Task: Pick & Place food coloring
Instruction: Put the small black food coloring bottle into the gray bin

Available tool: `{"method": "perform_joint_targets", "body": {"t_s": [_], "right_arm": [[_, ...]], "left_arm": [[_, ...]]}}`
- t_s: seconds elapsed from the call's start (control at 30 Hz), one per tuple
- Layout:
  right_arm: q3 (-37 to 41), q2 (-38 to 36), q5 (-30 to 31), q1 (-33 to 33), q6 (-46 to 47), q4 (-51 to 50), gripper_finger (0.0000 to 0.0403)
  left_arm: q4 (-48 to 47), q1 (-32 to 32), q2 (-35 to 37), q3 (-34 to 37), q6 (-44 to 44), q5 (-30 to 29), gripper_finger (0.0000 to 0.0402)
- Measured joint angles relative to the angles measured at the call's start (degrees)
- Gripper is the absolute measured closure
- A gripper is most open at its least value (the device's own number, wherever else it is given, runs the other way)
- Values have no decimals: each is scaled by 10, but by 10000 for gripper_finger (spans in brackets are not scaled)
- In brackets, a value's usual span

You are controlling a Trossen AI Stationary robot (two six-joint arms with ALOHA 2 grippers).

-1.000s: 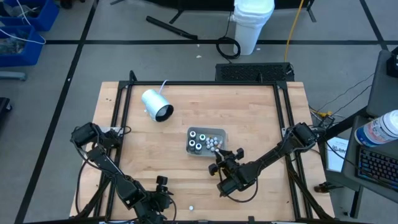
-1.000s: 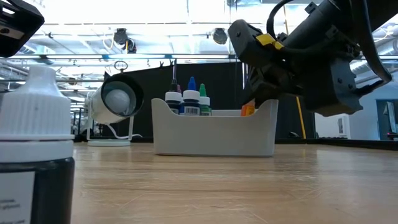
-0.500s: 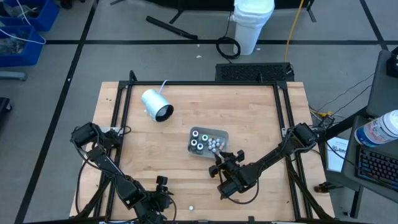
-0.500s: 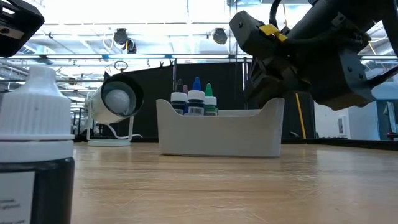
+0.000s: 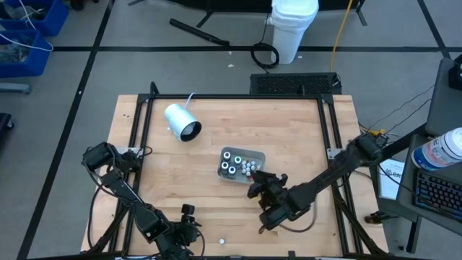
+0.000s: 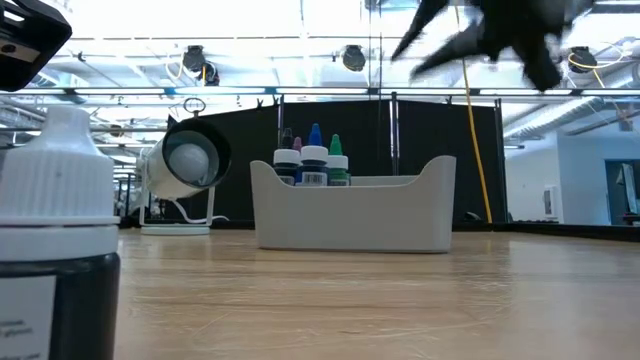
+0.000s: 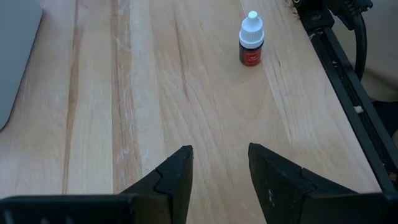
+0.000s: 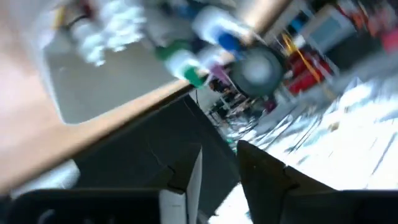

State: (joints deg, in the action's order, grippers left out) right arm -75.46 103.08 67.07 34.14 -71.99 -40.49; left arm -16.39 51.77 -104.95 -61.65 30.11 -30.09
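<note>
Field notes — remote station, reading left to right.

**Risks**
- Left: one small dark bottle with a white cap and red label (image 7: 251, 45) stood alone on the pale wooden table (image 5: 289, 130), close to its black edge rail and well apart from the others. It stood upright, narrow-based and top-heavy by the look of it. A slightly off-centre pinch would likely tip it, and I judged it could roll toward the rail.
- Left of centre: the white-and-grey cylinder with a cord (image 5: 181, 121) lay on its side, clear of both arms. I saw little danger there unless a wide sweep clipped it.
- Centre: the shallow grey rectangular tray (image 6: 350, 215) held the rest of the food coloring bottles (image 6: 313, 166), which stood upright and packed together, with blue, green and white tips showing above the wall. The tray looked light, so an arm brushing its rim could slide it or topple the cluster.
- Right: the right gripper (image 5: 258, 185) was rising well above the tray's near corner. That movement was my main worry, because that arm's own camera gave only a smeared picture.

**Tools**
- The left gripper (image 7: 217, 171) waited near the table's front edge. Its fingers were parted and had nothing between them. It faced the lone bottle and touched neither the bottle nor the wood.
- Right gripper — it was partly open, but I could not tell whether it carried a bottle.
</note>
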Motion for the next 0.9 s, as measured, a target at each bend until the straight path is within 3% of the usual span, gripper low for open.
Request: {"method": "perform_joint_targets", "body": {"t_s": [0.13,0.3,0.47,0.6,0.7,0.9], "right_arm": [[0,-90,-31,23,166,-1,338],[0,-213,-186,45,418,0,393],[9,-318,-282,45,626,18,393],[92,-393,-290,45,659,84,401],[190,-457,-332,30,636,187,400],[376,-588,-525,-68,639,391,402]], "left_arm": [[0,0,0,0,0,0,240],[0,0,0,0,0,0,240],[1,-5,0,0,4,-6,240],[2,-14,0,0,4,-25,240],[2,-20,0,0,4,-25,240],[2,-24,0,0,-14,-21,240]]}}
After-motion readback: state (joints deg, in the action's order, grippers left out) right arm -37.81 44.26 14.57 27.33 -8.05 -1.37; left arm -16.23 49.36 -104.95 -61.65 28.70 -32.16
